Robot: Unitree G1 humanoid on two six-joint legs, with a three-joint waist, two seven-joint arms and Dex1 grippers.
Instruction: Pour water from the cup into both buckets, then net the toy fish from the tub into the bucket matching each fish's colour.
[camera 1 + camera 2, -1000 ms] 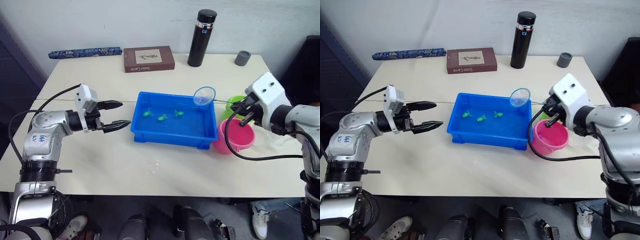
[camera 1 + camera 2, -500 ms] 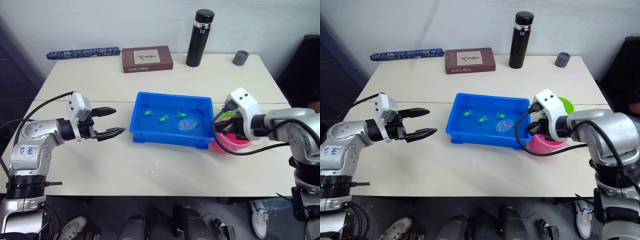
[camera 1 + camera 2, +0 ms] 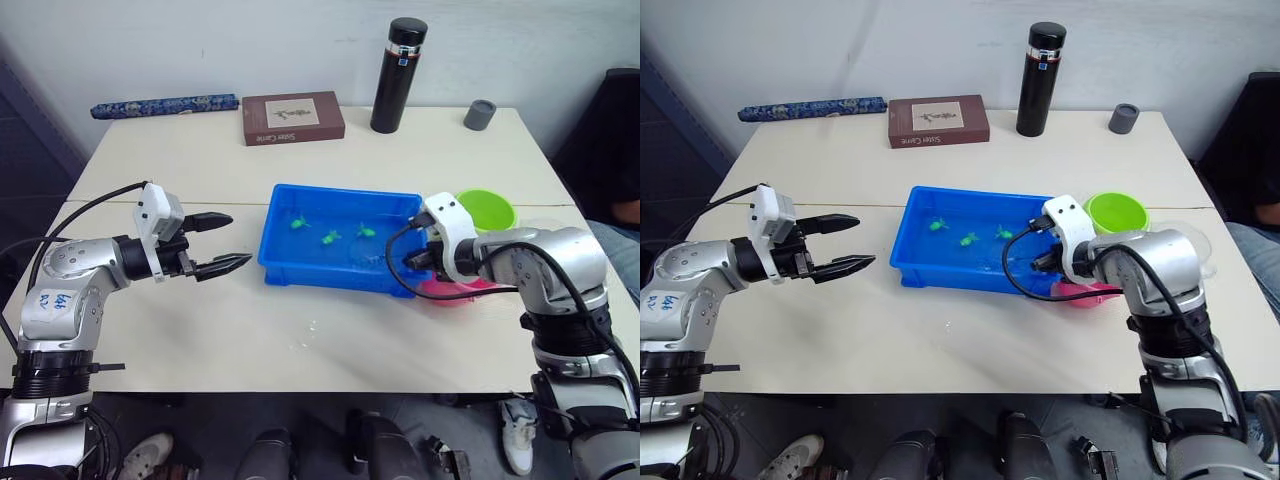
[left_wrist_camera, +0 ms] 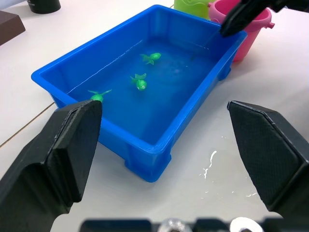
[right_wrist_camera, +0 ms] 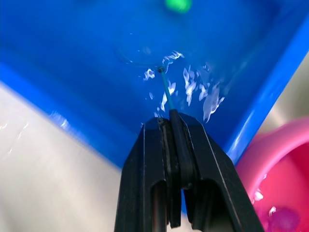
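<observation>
Water fills the blue tub [image 3: 340,240], which sits in the middle of the pale counter [image 3: 240,320]. Three little green toy fish [image 4: 141,83] float in it, close together near the far side. The right end effector [image 5: 170,126] has its two black fingers pressed together on the thin handle of the net [image 5: 165,89]. It is at the right end of the tub, and the net goes down into the water, where small ripples shine. The hoop is under the water and hard to see. The pink bucket [image 4: 251,26] stands just beside the right end of the tub, partly behind the right arm. The lime green bucket [image 3: 1116,211] stands next to it, a bit farther back. The left end effector [image 3: 222,242] hangs over the counter to the left of the tub, with its fingers spread wide and nothing between them. At the back of the counter are a tall black flask [image 3: 396,75], a brown book [image 3: 294,117], a small grey cap [image 3: 480,113] and a long dark blue folded thing [image 3: 165,104]. A few water drops [image 4: 210,162] lie on the counter in front of the tub.
</observation>
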